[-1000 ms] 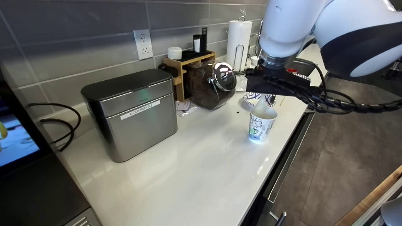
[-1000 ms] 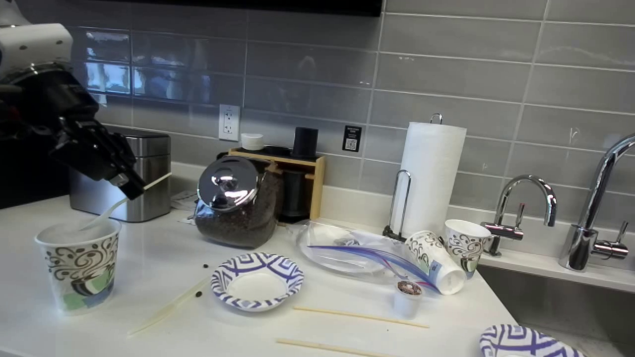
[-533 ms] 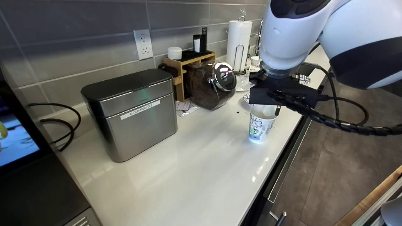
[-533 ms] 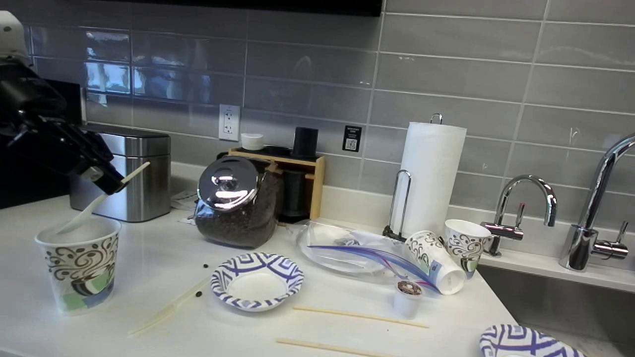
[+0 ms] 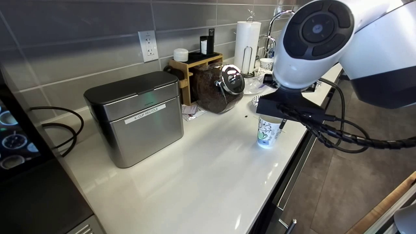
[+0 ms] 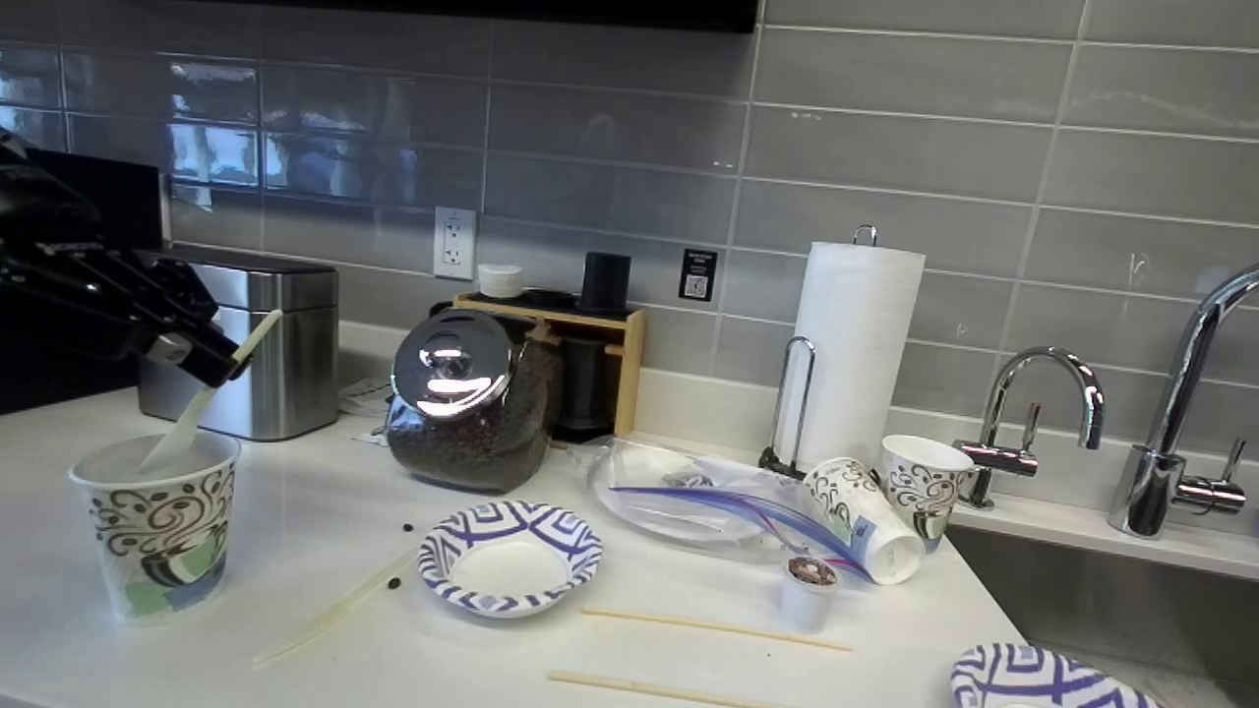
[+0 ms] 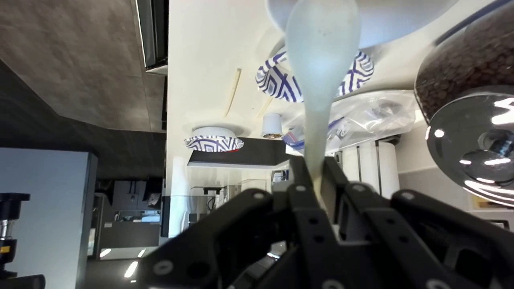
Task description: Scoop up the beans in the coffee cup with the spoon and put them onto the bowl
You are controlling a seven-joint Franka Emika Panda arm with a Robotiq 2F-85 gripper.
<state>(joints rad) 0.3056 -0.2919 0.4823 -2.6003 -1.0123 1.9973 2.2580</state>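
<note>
In the wrist view my gripper [image 7: 317, 172] had its jaws nearly together, pinching the handle of a plastic spoon [image 7: 323, 52] whose scoop filled the upper middle. Beyond it lay a blue-patterned paper bowl [image 7: 279, 82]; a glass bean jar [image 7: 461, 72] crowded the right edge, grey-brown floor [image 7: 72, 72] the upper left.

In an exterior view, at far left, I held the spoon slanting down to the mouth of a paper coffee cup [image 6: 162, 551], upright on the white counter [image 6: 472, 669]; how deep the scoop reached, I couldn't tell. The bowl sat in the lower middle, just beside a plastic knife [image 6: 332, 615], while paper towels [image 6: 851, 364] stood right of centre before grey tiles [image 6: 629, 147].

In an exterior view, my arm [image 5: 305, 68] leaned over that cup from the upper right; a steel bin [image 5: 148, 126] labelled K-CUP RECYCLE stood left of centre.
</note>
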